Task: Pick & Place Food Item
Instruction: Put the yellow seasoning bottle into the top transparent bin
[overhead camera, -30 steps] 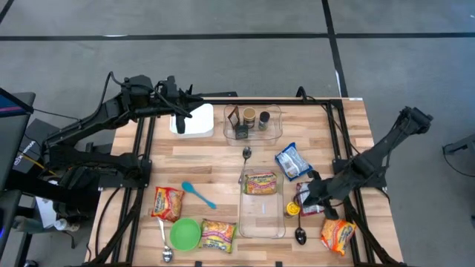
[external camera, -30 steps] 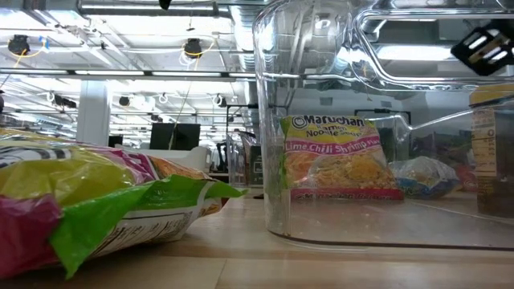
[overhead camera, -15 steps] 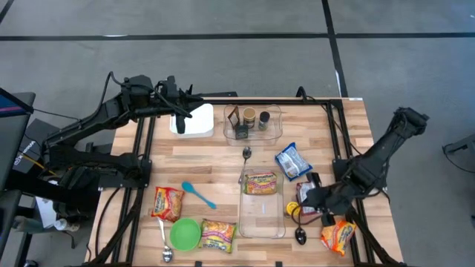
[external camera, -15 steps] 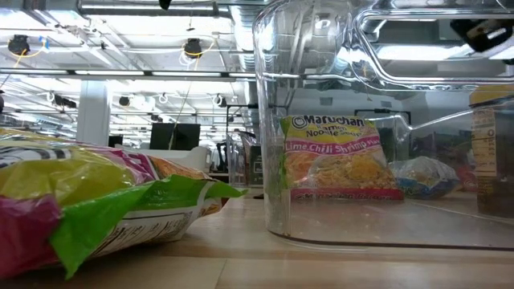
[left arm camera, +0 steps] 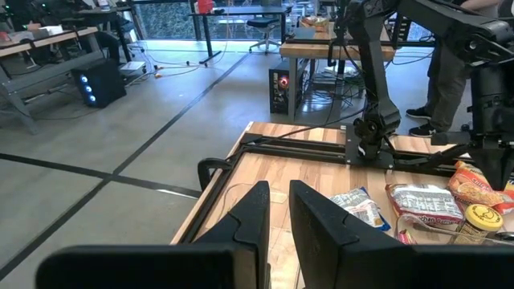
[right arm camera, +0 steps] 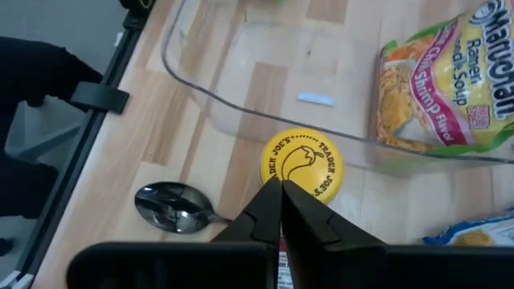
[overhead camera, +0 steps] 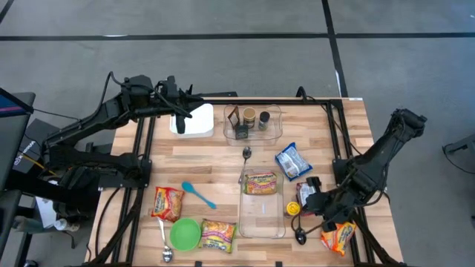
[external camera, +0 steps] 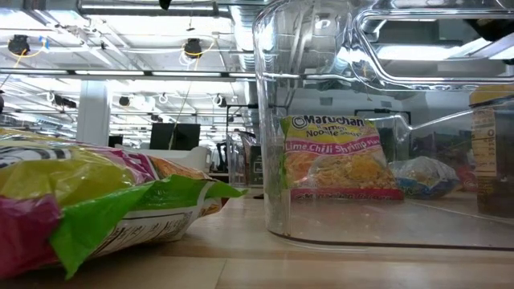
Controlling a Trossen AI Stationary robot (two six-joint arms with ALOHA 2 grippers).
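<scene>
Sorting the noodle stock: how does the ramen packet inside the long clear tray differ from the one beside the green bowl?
The ramen packet in the tray leans inside the long clear tray, at its far end; the ramen packet by the bowl lies on the bare table, touching the green bowl. The tray packet sits square to the table edges, the bowl-side one slightly turned. Both are yellow-and-green noodle packets, only the bowl-side one lying flat, and neither is held.

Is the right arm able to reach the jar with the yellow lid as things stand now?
Probably yes. The right gripper, shut, hovers just over the yellow-lidded jar, with nothing between them. It must open first; the clear bin stands close beside the jar.
</scene>
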